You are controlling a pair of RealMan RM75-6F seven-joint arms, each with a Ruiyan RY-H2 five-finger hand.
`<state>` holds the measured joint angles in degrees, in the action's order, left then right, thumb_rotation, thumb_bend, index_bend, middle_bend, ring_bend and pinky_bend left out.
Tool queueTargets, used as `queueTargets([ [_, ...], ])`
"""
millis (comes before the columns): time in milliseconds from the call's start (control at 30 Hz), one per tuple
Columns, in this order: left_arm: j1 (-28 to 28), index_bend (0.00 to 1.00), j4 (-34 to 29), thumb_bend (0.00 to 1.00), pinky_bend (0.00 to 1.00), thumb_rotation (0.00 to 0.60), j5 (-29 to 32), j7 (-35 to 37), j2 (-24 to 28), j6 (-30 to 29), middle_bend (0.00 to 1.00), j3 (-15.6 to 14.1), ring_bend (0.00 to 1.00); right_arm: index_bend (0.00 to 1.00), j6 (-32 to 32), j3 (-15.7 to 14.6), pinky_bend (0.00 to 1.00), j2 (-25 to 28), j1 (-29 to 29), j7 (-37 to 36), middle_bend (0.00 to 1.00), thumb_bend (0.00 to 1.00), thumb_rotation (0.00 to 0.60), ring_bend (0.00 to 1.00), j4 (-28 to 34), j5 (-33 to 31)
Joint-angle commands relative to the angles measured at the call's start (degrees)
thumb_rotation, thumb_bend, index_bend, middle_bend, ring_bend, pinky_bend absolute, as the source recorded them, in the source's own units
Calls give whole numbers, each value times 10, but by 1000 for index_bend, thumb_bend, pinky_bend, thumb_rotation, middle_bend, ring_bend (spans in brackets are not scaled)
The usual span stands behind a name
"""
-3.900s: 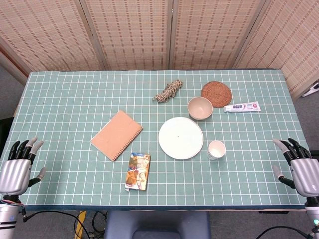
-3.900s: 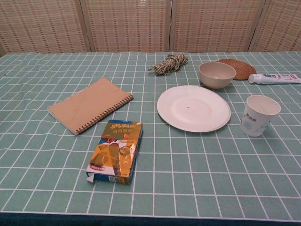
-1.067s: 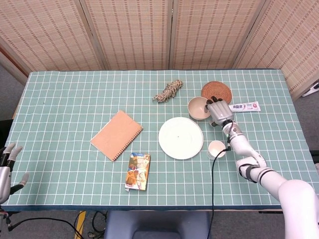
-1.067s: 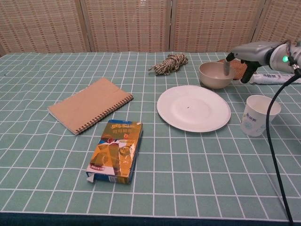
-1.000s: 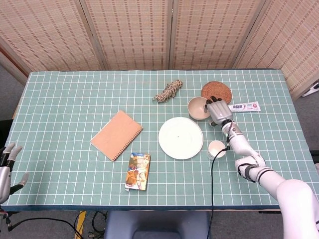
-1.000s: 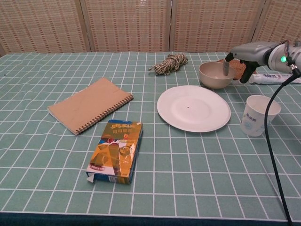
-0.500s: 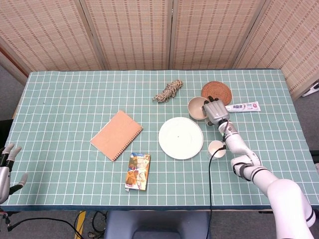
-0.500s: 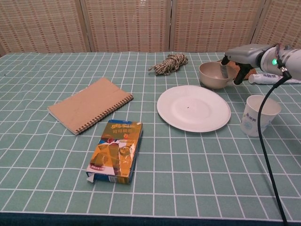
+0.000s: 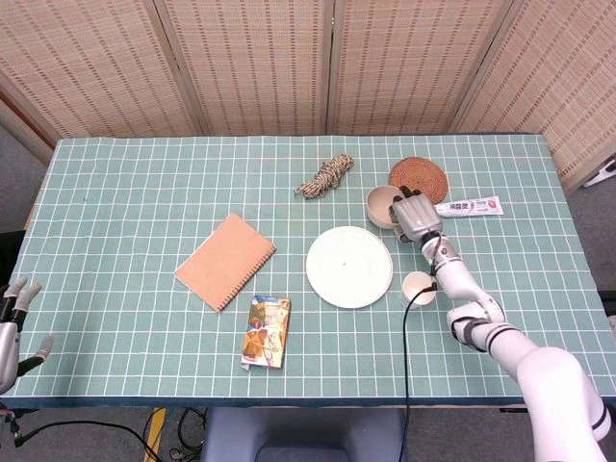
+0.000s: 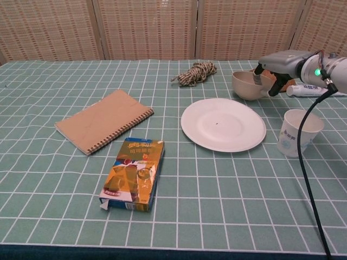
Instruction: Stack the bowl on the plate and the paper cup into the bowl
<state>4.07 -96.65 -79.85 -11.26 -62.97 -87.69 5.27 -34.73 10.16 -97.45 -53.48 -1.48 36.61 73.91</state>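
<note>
The beige bowl [image 9: 380, 205] [image 10: 245, 86] sits behind the white plate [image 9: 349, 267] [image 10: 223, 124], right of the table's middle. My right hand [image 9: 414, 216] [image 10: 269, 72] grips the bowl's right rim, with fingers inside and the thumb outside. The bowl looks slightly tipped and raised on the held side. The paper cup [image 9: 418, 287] [image 10: 299, 132] stands upright just right of the plate, left of my right forearm in the head view. My left hand [image 9: 12, 327] hangs off the table's near-left corner, fingers apart and holding nothing.
A brown spiral notebook [image 9: 225, 261] and a snack box [image 9: 267, 331] lie left of the plate. A coil of rope [image 9: 324, 175], a woven coaster [image 9: 418, 177] and a toothpaste tube [image 9: 468, 206] lie behind and beside the bowl.
My right arm came in from the table's right edge and its hand took hold of the bowl's rim. The bowl has since shifted slightly back and tipped. My left hand moved slightly left.
</note>
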Motion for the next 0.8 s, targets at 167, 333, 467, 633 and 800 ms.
queueTargets([
  [167, 3, 138, -1, 287, 32, 600, -2, -2, -1, 2, 18, 1, 87, 577, -52, -11, 208, 60, 11, 2, 314, 444, 600, 90, 98, 37],
  [333, 3, 138, -1, 286, 32, 600, -3, -3, -2, 2, 18, 1, 87, 577, -77, -15, 208, 102, 12, 34, 314, 444, 600, 90, 177, 52],
  [467, 2, 138, -1, 286, 32, 600, -4, -2, -2, 1, 18, 1, 87, 577, -95, -14, 208, 123, 14, 61, 314, 444, 600, 90, 235, 56],
  [633, 1, 138, -1, 287, 32, 600, -4, 1, -1, -1, 18, 2, 87, 577, -102, -24, 208, 140, 15, 96, 314, 444, 600, 90, 293, 66],
  [800, 0, 138, 2, 287, 32, 600, -4, 4, -2, -1, 18, 1, 87, 577, -108, -35, 208, 147, 21, 123, 314, 444, 600, 90, 334, 68],
])
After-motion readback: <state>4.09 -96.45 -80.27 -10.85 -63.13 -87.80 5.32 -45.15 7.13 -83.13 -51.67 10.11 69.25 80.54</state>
